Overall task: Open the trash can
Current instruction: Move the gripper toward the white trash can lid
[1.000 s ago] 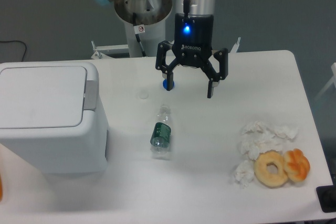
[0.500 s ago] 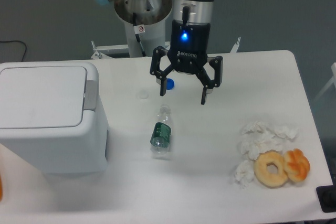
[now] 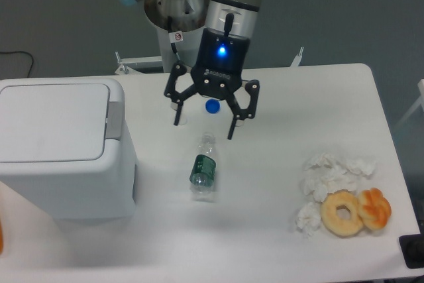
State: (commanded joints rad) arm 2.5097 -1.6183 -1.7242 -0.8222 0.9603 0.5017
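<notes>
The gripper (image 3: 204,122) is now farther to the left than it was a second ago, closer to the trash can (image 3: 63,147). It is also tilted more, so its right side hangs lower than its left side. Before, it sat over the blue bottle cap (image 3: 212,105) and hid part of it. Now the whole cap shows between the two spread fingers. One fingertip (image 3: 177,122) is now right by the small clear cap (image 3: 181,120) on the table (image 3: 318,111), which used to be off to the gripper's side.

Closed white trash can (image 3: 56,144), spread-fingered tool (image 3: 204,126) above bottle (image 3: 203,169), table (image 3: 278,230)
</notes>
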